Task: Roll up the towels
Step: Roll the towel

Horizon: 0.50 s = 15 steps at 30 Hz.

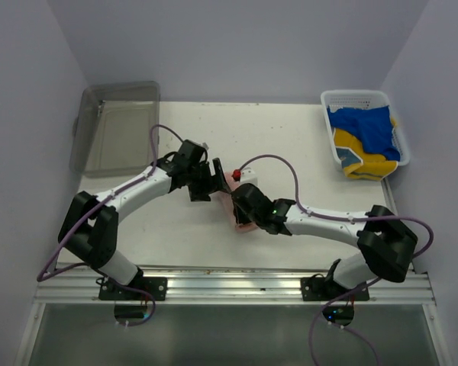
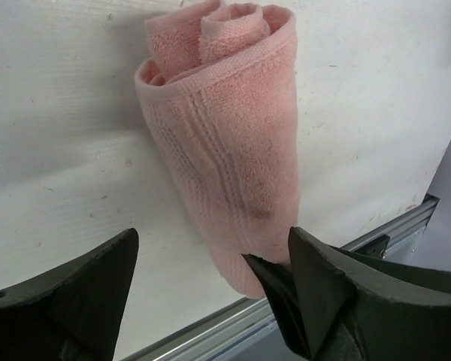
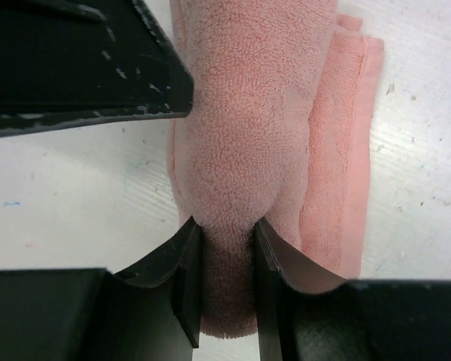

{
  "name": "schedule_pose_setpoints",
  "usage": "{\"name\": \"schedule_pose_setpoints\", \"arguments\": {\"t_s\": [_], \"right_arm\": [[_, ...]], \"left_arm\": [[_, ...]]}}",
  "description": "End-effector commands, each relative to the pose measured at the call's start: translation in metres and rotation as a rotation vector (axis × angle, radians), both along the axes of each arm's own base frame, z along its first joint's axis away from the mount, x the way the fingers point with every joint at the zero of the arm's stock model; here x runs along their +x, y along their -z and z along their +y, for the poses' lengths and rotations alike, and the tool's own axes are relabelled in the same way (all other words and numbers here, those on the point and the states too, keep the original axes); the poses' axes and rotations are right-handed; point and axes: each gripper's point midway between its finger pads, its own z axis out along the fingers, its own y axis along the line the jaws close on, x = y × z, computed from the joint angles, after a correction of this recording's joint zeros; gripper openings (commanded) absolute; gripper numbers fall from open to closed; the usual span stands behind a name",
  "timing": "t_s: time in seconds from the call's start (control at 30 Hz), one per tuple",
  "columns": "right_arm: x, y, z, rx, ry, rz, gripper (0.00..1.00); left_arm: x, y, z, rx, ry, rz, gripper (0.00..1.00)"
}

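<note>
A salmon pink towel [image 2: 225, 128] lies on the white table as a loose roll, its coiled end facing away in the left wrist view. My right gripper [image 3: 225, 278] is shut on the near end of this roll [image 3: 248, 135], with a flat edge of cloth showing beside it. My left gripper [image 2: 210, 289] stands open and wide, the other end of the roll reaching between its fingers [image 2: 83, 293] and close to the right one. From above, both grippers [image 1: 214, 183] [image 1: 240, 200] meet over the pink towel [image 1: 245, 226] at mid-table. A blue towel [image 1: 370, 126] and a yellow towel [image 1: 362, 160] lie in the basket.
The white mesh basket [image 1: 330, 99] stands at the back right corner. A grey translucent tray [image 1: 118, 126] sits at the back left. The metal rail [image 1: 229, 286] runs along the near table edge. The left gripper's finger [image 3: 83, 60] crosses the top of the right wrist view.
</note>
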Motion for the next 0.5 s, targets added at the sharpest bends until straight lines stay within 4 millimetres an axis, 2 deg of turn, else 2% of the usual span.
{"name": "schedule_pose_setpoints", "arguments": {"t_s": [0.0, 0.13, 0.17, 0.2, 0.27, 0.3, 0.47], "right_arm": [[-0.02, -0.001, 0.01, 0.182, -0.014, 0.128, 0.16], [-0.018, -0.001, 0.0, 0.315, 0.016, 0.186, 0.18], [-0.021, 0.004, -0.003, 0.337, 0.016, 0.212, 0.18], [-0.022, 0.007, -0.005, 0.355, 0.029, 0.244, 0.19], [-0.022, 0.006, -0.002, 0.414, 0.012, 0.266, 0.19], [-0.022, 0.005, -0.002, 0.436, 0.017, 0.274, 0.19], [-0.025, 0.005, -0.002, 0.561, 0.011, 0.351, 0.19]], "left_arm": [[0.001, -0.005, -0.002, -0.027, 0.044, -0.036, 0.84], [0.001, 0.001, -0.011, -0.078, 0.075, -0.049, 0.99], [0.0, -0.001, -0.02, -0.119, 0.111, -0.049, 0.99], [0.002, 0.005, -0.025, -0.121, 0.135, -0.041, 1.0], [0.002, 0.006, -0.035, -0.136, 0.176, -0.03, 1.0], [0.002, 0.014, -0.037, -0.136, 0.185, -0.012, 1.0], [0.0, 0.02, -0.048, -0.198, 0.221, -0.016, 0.99]]}}
